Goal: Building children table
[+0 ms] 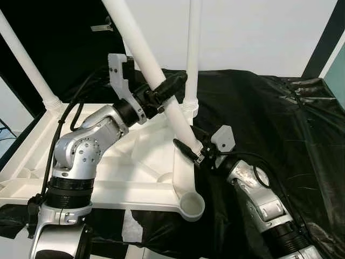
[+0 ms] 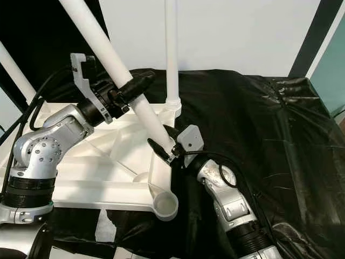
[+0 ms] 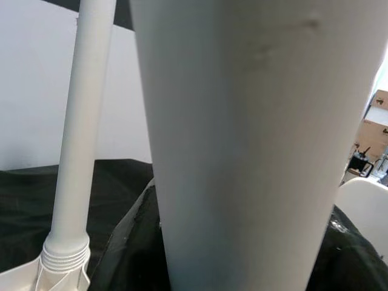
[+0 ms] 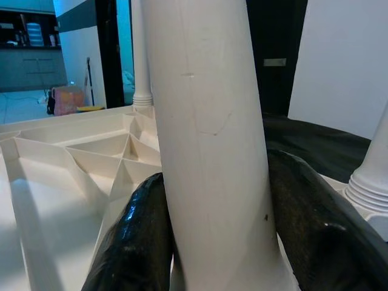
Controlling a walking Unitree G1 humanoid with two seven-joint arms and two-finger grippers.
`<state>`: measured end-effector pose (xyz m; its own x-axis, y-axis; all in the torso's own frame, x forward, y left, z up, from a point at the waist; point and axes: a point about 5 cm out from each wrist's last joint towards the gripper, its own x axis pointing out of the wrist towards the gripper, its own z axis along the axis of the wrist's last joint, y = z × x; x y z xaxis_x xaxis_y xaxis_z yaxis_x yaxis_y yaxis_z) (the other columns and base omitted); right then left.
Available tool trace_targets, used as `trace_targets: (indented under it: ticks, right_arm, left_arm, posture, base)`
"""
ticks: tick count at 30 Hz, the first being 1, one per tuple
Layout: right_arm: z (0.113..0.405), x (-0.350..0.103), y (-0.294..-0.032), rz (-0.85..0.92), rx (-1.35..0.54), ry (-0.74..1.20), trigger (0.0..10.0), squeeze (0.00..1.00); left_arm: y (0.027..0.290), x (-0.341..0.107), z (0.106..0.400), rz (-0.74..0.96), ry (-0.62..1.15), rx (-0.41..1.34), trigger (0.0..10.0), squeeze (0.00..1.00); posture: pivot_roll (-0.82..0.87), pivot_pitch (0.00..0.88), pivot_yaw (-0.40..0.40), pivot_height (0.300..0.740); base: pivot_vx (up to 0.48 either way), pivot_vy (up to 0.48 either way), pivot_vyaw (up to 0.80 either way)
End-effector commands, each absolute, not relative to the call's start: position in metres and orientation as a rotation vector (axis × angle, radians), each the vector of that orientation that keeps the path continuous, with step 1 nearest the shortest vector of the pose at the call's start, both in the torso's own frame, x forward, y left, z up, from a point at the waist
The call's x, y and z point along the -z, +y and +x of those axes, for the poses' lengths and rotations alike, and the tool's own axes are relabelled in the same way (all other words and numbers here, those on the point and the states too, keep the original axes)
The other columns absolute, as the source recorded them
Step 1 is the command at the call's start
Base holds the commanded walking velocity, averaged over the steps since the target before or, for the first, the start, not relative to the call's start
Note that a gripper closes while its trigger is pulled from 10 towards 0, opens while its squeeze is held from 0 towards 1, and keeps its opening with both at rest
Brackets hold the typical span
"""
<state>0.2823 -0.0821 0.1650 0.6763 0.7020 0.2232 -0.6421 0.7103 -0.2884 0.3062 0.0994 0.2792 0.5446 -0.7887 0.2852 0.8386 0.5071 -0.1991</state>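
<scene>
Head pair: both eyes look forward and down from above onto the upturned white tabletop [image 1: 135,162] lying on black sheeting [image 2: 269,140].
Shared by the eyes: the same scene, slightly offset sideways.
Left wrist: very near, looking along the tilted leg [image 3: 242,145], with an upright leg [image 3: 79,133] beyond.
Right wrist: very near the tilted leg's lower end, black fingers [image 4: 130,242] either side, facing across the tabletop's ribbed underside.

the upturned table top [image 1: 135,189] and its legs, like the slanted leg [image 1: 145,59], look like smooth matt white plastic. the sheet [image 1: 280,124] beneath is glossy, wrinkled black plastic film. the arms wear brushed silver metal [image 1: 81,151]; the right gripper's fingers [image 4: 130,242] are shiny black.
</scene>
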Motion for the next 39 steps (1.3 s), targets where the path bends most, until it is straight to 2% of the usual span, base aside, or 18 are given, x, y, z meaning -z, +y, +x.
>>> trace_targets:
  ticks: [1,2,3,8,9,17,30,33,34,35,36,39]
  right_arm:
    - [0.285,-0.173,-0.079,-0.186,-0.754,-0.359,10.0,0.00]
    - [0.285,-0.173,-0.079,-0.183,-0.754,-0.359,10.0,0.00]
    - [0.285,-0.174,-0.079,-0.177,-0.750,-0.358,10.0,1.00]
    - [0.287,-0.176,-0.078,-0.161,-0.746,-0.341,10.0,1.00]
    - [0.290,-0.178,-0.076,-0.172,-0.736,-0.338,10.0,0.00]
    - [0.309,-0.189,-0.062,-0.225,-0.695,-0.281,10.0,0.00]
    - [0.313,-0.192,-0.050,-0.287,-0.742,-0.221,10.0,0.00]
    - [0.312,-0.195,-0.048,-0.324,-0.763,-0.240,4.7,0.00]
    - [0.311,-0.196,-0.047,-0.331,-0.766,-0.245,4.2,0.00]
    - [0.311,-0.196,-0.047,-0.331,-0.766,-0.245,4.2,0.00]
    - [0.311,-0.196,-0.047,-0.335,-0.768,-0.245,0.0,0.00]
    - [0.310,-0.197,-0.047,-0.340,-0.770,-0.249,0.0,0.00]
  left_arm:
    - [0.089,-0.280,0.293,-0.287,-0.199,1.203,10.0,0.00]
    - [0.089,-0.281,0.293,-0.286,-0.205,1.199,10.0,0.00]
    - [0.088,-0.283,0.292,-0.276,-0.228,1.185,10.0,0.00]
    - [0.086,-0.289,0.289,-0.261,-0.286,1.164,10.0,0.00]
    - [0.085,-0.289,0.288,-0.258,-0.303,1.158,10.0,0.00]
    - [0.071,-0.292,0.281,-0.219,-0.391,1.079,10.0,0.00]
    - [0.055,-0.290,0.272,-0.122,-0.430,1.068,10.0,0.00]
    - [0.051,-0.289,0.269,-0.125,-0.434,1.073,10.0,0.00]
    - [0.051,-0.289,0.268,-0.124,-0.436,1.074,10.0,0.00]
    - [0.051,-0.289,0.268,-0.124,-0.436,1.074,10.0,0.00]
    - [0.050,-0.288,0.268,-0.123,-0.436,1.076,10.0,0.00]
    - [0.048,-0.287,0.268,-0.115,-0.437,1.077,10.0,0.00]
  posture:
    - [-0.01,0.000,0.057,0.740]
    - [-0.01,0.000,0.057,0.740]
    - [-0.01,0.000,0.055,0.740]
    - [-0.01,0.000,0.055,0.740]
    - [-0.01,0.000,0.054,0.740]
    - [0.00,0.000,0.041,0.740]
    - [0.02,0.000,0.019,0.740]
    - [0.02,0.000,0.018,0.740]
    - [0.02,0.000,0.019,0.740]
    - [0.02,0.000,0.019,0.740]
    - [0.01,0.000,0.019,0.740]
    - [0.01,0.000,0.021,0.740]
  base:
    - [0.000,0.000,0.00]
    - [0.000,0.000,0.00]
    - [0.000,0.000,0.00]
    - [0.000,0.000,0.00]
    - [0.000,0.000,0.00]
    - [0.000,0.000,0.00]
    - [0.000,0.000,0.00]
    - [0.000,0.000,0.00]
    - [0.000,0.000,0.00]
    - [0.000,0.000,0.00]
    - [0.000,0.000,0.00]
    - [0.000,0.000,0.00]
